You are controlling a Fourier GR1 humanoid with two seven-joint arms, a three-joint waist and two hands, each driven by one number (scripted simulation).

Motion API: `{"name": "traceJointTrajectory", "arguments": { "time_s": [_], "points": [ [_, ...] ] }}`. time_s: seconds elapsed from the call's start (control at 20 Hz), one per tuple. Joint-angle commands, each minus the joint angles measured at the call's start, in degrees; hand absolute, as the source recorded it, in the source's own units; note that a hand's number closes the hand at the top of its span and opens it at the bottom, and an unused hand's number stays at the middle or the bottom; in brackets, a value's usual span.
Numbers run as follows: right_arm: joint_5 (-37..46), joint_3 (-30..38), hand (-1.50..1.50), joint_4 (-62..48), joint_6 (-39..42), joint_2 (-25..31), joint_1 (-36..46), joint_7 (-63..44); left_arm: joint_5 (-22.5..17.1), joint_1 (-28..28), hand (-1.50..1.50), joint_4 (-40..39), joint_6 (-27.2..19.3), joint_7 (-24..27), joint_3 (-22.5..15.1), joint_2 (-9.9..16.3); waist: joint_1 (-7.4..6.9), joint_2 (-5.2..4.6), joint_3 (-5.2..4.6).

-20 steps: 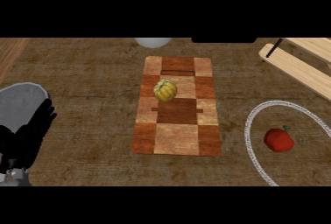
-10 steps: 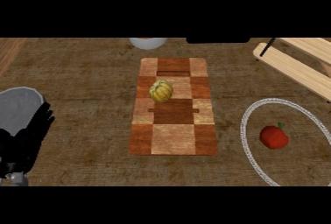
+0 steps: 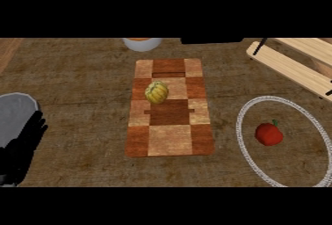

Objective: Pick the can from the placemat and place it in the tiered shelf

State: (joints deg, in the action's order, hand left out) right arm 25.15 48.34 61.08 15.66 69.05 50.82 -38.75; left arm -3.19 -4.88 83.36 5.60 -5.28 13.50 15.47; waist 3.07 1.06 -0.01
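Left hand (image 3: 19,151), black with fingers relaxed and straight, is noted resting at the lower left edge, holding nothing. Small yellow ribbed can (image 3: 156,92) is seen on the brown checkered placemat (image 3: 170,143), upper half. It is judged light, rigid, ribbed; a side grasp is advised. Pale wooden tiered shelf (image 3: 292,66) is located upper right.

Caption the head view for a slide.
Yellow can on checkered placemat, wooden tiered shelf upper right, left hand open at left edge.
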Motion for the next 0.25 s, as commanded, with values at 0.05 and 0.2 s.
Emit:
{"name": "traceJointTrajectory", "arguments": {
  "time_s": [0.05, 0.2],
  "points": [
    [-6.5, 11.1, -1.5, 6.0, 13.5, 7.1, -6.4, -5.3, 1.0, 1.6, 0.0, -0.6, -1.8, -0.3, 0.0, -0.7, 1.02, -0.02, 0.05],
    [-7.7, 19.9, -1.5, 5.1, 20.9, 12.8, -10.5, -4.1, -1.0, 0.9, 0.0, -1.4, 0.4, 0.8, 2.3, 1.4, 1.52, 0.03, 0.08]
  ]
}}
